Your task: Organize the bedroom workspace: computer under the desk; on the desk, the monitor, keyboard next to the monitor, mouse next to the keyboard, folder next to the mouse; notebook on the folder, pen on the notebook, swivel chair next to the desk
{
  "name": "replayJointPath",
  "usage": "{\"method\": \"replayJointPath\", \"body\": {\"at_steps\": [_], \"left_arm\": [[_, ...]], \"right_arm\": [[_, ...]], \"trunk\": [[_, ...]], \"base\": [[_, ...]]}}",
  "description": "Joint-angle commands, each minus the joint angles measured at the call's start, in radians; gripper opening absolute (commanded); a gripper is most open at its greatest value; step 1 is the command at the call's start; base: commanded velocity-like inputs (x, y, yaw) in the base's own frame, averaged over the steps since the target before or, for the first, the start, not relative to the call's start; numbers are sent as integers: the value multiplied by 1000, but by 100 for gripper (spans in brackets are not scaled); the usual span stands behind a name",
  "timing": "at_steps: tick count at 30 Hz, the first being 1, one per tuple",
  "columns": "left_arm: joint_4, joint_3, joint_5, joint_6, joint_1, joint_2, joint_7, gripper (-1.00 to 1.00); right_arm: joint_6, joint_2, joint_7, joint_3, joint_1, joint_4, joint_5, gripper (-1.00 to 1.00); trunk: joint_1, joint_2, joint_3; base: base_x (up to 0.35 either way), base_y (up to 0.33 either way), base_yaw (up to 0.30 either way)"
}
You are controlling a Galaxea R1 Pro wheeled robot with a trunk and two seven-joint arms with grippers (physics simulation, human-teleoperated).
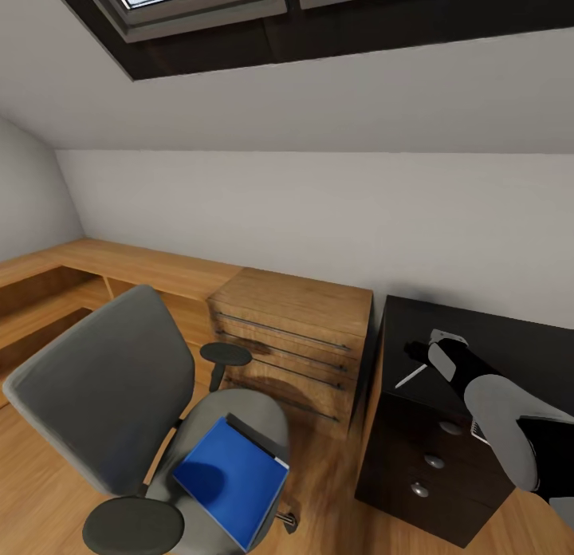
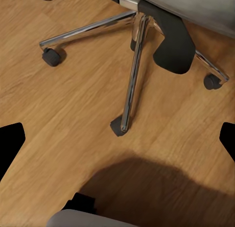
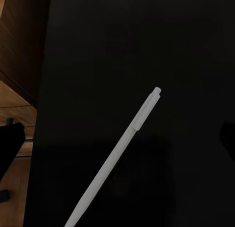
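Note:
The grey swivel chair (image 1: 104,387) stands at the lower left of the head view, with the bright blue folder (image 1: 233,477) lying flat on its seat. A thin dark edge shows along the folder's far side. At the right is the black desk (image 1: 510,340) with silver-knobbed drawers. The white pen (image 1: 412,375) lies on its top near the left end. My right gripper (image 1: 416,353) hovers just over the pen, open; in the right wrist view the pen (image 3: 122,141) lies between the spread fingers (image 3: 11,141). My left gripper (image 2: 119,139) is open above the floor, facing the chair's chrome star base (image 2: 133,65).
A light wooden drawer cabinet (image 1: 295,340) stands between chair and desk, close to both. A low wooden bench (image 1: 119,268) runs along the white wall at the left. The ceiling slopes low under a skylight. Part of my own base (image 2: 88,218) shows in the left wrist view.

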Motion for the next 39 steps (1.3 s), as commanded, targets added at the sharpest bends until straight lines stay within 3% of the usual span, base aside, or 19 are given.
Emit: {"method": "replayJointPath", "body": {"at_steps": [1, 9, 14, 16, 17, 24, 26, 36, 38, 39], "left_arm": [[-1, -7, 9, -4, 0, 2, 8, 100], [0, -7, 10, -4, 0, 3, 9, 100], [0, -7, 11, -2, 0, 3, 9, 100], [1, -7, 11, -2, 0, 3, 9, 100], [6, -8, 11, -1, 0, 3, 10, 100], [30, -11, 10, 0, 0, 2, 11, 100], [35, -12, 10, -1, 0, 3, 11, 100], [36, -12, 9, -4, 0, 3, 11, 100], [36, -12, 8, -4, 0, 3, 11, 100], [35, -12, 8, -4, 0, 3, 11, 100]], "right_arm": [[5, 0, -4, -4, 0, -3, -4, 100], [58, 2, -1, -3, 0, -8, -7, 100], [218, 14, 0, -10, 0, -124, -15, 100], [298, 22, 0, -13, 5, -189, -23, 100], [373, 28, 0, -15, 33, -258, -33, 100], [424, 37, -4, -14, 127, -454, -41, 100], [432, 59, -7, -13, 166, -520, -38, 100], [432, 132, -19, -5, 192, -536, -21, 100], [431, 171, -33, -4, 197, -536, 18, 100], [431, 177, -35, -4, 199, -535, 27, 100]], "trunk": [[0, -1, -1], [0, -1, -1], [0, -1, -1], [0, -1, -1], [0, -1, -1], [0, -1, -4], [0, -1, -6], [0, -1, -15], [0, -1, -17], [0, -1, -18]], "base": [[0, 0, 0], [0, 0, 0], [0, 0, 0], [0, 0, 0], [0, 0, 17], [0, 0, 122], [0, 0, 200], [0, 0, 208], [0, 0, 209], [0, 0, 209]]}}
